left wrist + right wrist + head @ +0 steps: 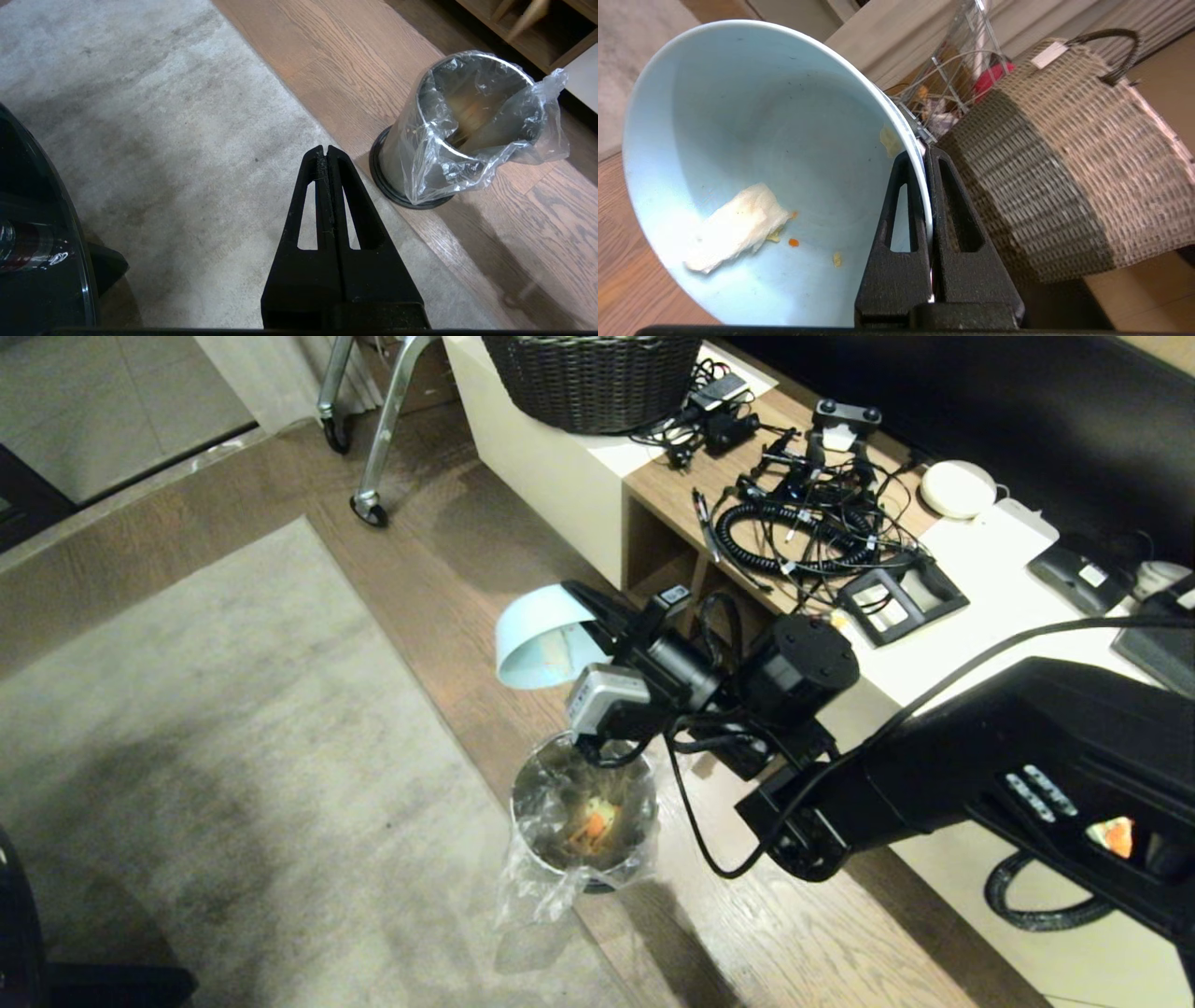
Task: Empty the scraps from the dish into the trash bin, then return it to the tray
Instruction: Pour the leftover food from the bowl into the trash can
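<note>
Right now the right gripper (pixel 597 616) is pinching the rim of the dish (pixel 541 639), its two fingers (pixel 952 224) pressed together on the wall, one inside and one outside. It is holding the dish tipped on its side in the air, above the trash bin (pixel 583 826) and toward the bin's 12 o'clock in the head view, with the mouth facing sideways. Inside the dish, a pale crumpled scrap (pixel 735 226) is clinging to the wall at about 8 o'clock in the wrist picture, with a few tiny orange and yellow flecks beside it. Down in the bin, orange and pale yellow-green scraps (pixel 596 823) are lying at the bottom of the clear liner (pixel 467 172), whose crinkled edge is hanging over the steel rim. The bin is standing on the wooden floor (pixel 448 579), just beside the edge of the grey rug (pixel 205 747). Beyond the dish, a woven basket (pixel 1055 168) is sitting at 3 o'clock. The left gripper (pixel 325 154) is hanging over the rug with its fingers closed flat against each other, holding nothing, with the bin at its 2 o'clock.
</note>
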Controlling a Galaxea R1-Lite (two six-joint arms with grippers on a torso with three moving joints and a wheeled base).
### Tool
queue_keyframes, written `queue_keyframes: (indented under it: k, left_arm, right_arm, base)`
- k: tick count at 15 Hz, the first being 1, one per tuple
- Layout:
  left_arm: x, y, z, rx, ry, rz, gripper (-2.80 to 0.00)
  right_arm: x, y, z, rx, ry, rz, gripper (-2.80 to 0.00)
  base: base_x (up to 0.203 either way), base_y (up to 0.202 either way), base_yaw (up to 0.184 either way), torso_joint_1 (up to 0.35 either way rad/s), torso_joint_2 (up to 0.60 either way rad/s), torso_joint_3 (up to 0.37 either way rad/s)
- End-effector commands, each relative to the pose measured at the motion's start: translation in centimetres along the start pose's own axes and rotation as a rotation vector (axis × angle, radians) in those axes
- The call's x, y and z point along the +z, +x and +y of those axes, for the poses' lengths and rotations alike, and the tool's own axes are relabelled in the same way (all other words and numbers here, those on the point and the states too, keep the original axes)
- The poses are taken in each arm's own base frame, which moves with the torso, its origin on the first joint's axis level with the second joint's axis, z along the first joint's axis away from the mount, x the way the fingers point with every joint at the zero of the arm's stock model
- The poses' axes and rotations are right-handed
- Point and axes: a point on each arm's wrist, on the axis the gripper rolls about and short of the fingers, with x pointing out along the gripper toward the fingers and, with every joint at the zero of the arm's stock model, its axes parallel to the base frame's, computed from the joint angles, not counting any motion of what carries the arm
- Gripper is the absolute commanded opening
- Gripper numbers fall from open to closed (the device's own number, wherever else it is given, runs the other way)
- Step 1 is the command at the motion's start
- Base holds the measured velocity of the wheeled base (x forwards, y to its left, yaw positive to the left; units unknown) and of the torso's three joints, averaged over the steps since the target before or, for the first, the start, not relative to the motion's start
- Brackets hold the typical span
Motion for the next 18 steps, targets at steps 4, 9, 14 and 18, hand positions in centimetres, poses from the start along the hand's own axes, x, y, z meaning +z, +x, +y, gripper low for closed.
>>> queue_keyframes:
  k: [4, 9, 14, 18]
  left_arm:
    - [0.0, 0.0, 0.0, 0.0, -0.002, -0.001, -2.8]
    - [0.0, 0.0, 0.0, 0.0, 0.0, -0.001, -2.8]
    - [0.0, 0.0, 0.0, 0.0, 0.0, -0.001, -2.8]
    - [0.0, 0.0, 0.0, 0.0, 0.0, -0.001, -2.8]
  right_arm:
    - [0.7, 0.7, -1.8, -0.085, -0.03, -0.064, -2.8]
    - [0.8, 0.7, -1.8, -0.082, -0.027, -0.065, -2.8]
    - [1.0, 0.9, -2.0, -0.092, -0.034, -0.075, -2.8]
    - [1.6, 1.2, -3.3, -0.109, -0.065, -0.15, -2.8]
  base:
    - [0.0, 0.0, 0.0, 0.0, 0.0, 0.0]
    - [0.0, 0.0, 0.0, 0.0, 0.0, 0.0]
    - [0.0, 0.0, 0.0, 0.0, 0.0, 0.0]
    - [0.0, 0.0, 0.0, 0.0, 0.0, 0.0]
